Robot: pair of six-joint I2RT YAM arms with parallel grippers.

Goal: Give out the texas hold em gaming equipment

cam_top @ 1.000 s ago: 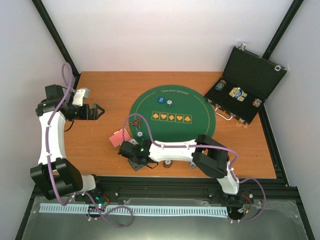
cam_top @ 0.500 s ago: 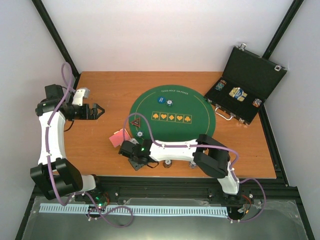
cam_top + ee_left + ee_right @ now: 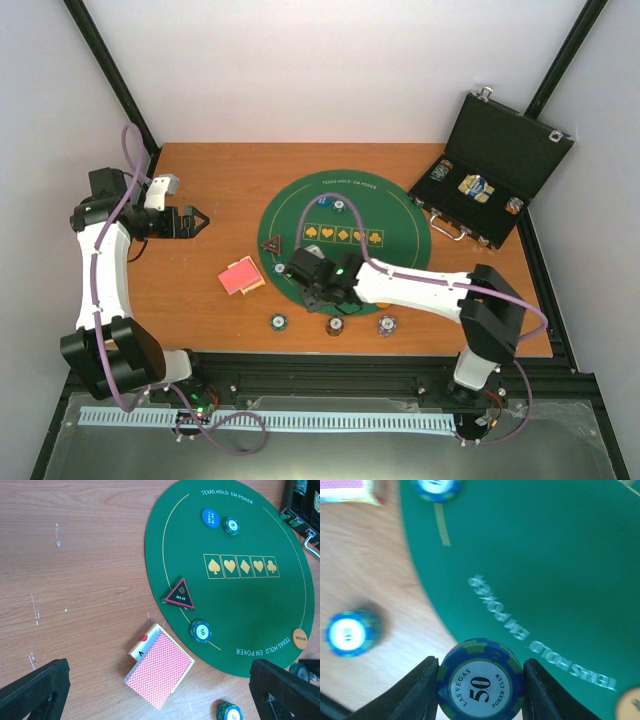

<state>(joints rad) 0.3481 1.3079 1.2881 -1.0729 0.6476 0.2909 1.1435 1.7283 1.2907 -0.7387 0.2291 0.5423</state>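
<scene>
Right tool (image 3: 480, 680) is clamped on a blue 50 chip (image 3: 480, 689), held above the near-left edge of the mat (image 3: 545, 555), so I judge I am mid-delivery and next must pick a player's spot and lower it; left tool (image 3: 193, 220) hangs open, empty.

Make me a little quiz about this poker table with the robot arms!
1. True or false: the black hard case is shut.
2. What number is on the blue striped poker chip held in the right gripper? A 10, B 50, C 100.
3. How many gold suit boxes are printed in a row on the round green felt mat?
Key: 1 false, it stands open. 2 B. 3 five.
</scene>
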